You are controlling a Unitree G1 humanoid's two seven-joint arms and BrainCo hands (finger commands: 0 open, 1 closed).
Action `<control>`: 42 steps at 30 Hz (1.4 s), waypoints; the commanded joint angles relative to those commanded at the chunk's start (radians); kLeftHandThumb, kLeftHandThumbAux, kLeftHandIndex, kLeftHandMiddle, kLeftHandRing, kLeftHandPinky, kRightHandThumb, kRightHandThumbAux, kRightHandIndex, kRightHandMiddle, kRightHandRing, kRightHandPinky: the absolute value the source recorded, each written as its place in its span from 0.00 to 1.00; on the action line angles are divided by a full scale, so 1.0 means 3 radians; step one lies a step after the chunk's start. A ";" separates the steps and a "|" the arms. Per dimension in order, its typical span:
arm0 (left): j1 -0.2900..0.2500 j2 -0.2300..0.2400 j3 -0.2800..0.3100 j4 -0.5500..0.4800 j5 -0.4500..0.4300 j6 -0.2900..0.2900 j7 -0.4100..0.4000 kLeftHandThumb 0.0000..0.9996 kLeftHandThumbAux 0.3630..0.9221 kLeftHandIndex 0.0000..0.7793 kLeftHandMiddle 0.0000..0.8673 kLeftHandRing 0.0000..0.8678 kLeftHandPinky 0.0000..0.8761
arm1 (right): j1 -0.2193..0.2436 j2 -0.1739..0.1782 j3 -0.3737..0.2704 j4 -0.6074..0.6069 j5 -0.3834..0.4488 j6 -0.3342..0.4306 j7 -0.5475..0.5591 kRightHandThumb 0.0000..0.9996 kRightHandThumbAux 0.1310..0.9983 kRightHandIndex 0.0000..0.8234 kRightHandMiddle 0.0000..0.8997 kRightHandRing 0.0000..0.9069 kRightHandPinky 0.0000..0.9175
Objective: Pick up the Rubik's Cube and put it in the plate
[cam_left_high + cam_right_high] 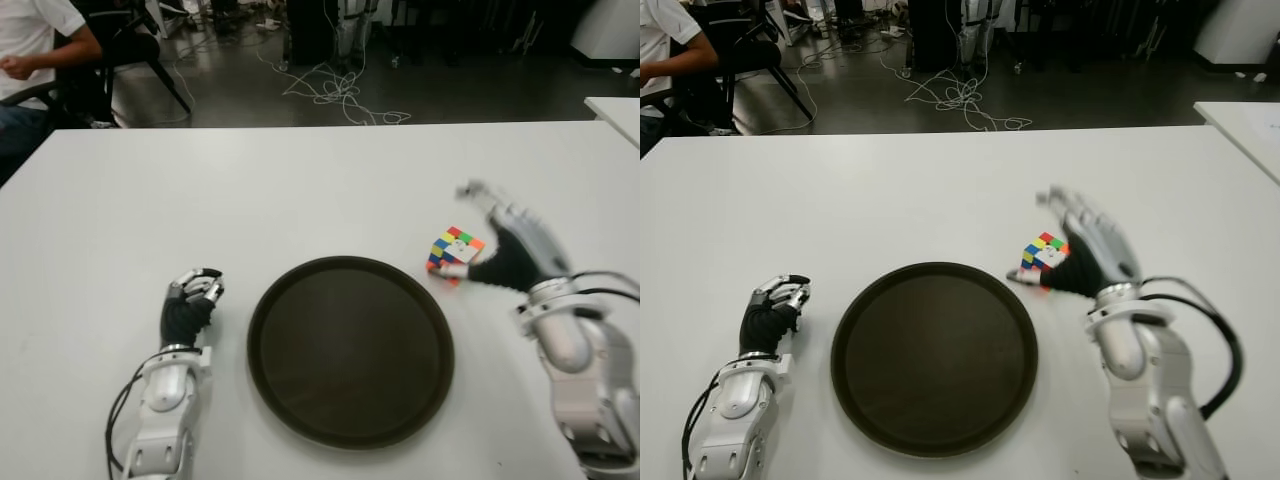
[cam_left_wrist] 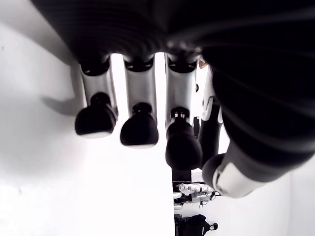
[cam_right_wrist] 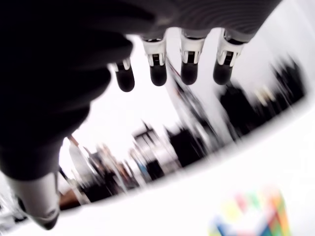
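Right hand (image 1: 515,245): fingers (image 3: 189,61) extended and spread wide, thumb set apart from them. It stands just beside the Rubik's Cube (image 1: 454,254), on the cube's right side. In the right wrist view the open span between thumb and fingers holds nothing, with the cube showing below the palm. The thumb side lies close against the cube in the eye views; whether it actually touches cannot be told.

Left hand (image 1: 190,300): fingers curled inward, empty, showing left of the plate (image 1: 350,350) above the white bench (image 1: 250,200).

The Rubik's Cube sits on the bench just off the plate's upper right rim, outside the plate. It is turned with a corner towards the camera; yellow, green, blue, red, orange and white squares are mixed on the visible faces.

The plate is dark, round and shallow, near the bench's front edge, with nothing in it.

The right hand's outline is smeared in both eye views, and the cube is cut off at the edge of the right wrist view. A seated person (image 1: 35,50) is partly cut off at the far left.
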 joint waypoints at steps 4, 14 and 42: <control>0.0000 0.0004 -0.0005 -0.0002 0.0004 0.0006 -0.0005 0.71 0.61 0.57 0.94 0.95 0.93 | 0.0008 0.0009 -0.0017 -0.0011 -0.0021 -0.0078 -0.0071 0.00 0.66 0.00 0.00 0.00 0.00; 0.0024 -0.0015 -0.0006 -0.0035 -0.0003 0.0006 0.0000 0.71 0.61 0.57 0.94 0.95 0.94 | -0.0076 0.0045 0.0005 0.0145 0.0022 -0.0129 -0.0058 0.00 0.65 0.00 0.00 0.00 0.00; 0.0010 -0.0016 0.0005 0.0005 -0.0022 0.0019 0.0007 0.71 0.61 0.57 0.93 0.94 0.92 | -0.0424 -0.0049 0.0002 0.0499 0.0065 -0.0111 0.0230 0.00 0.66 0.00 0.00 0.00 0.00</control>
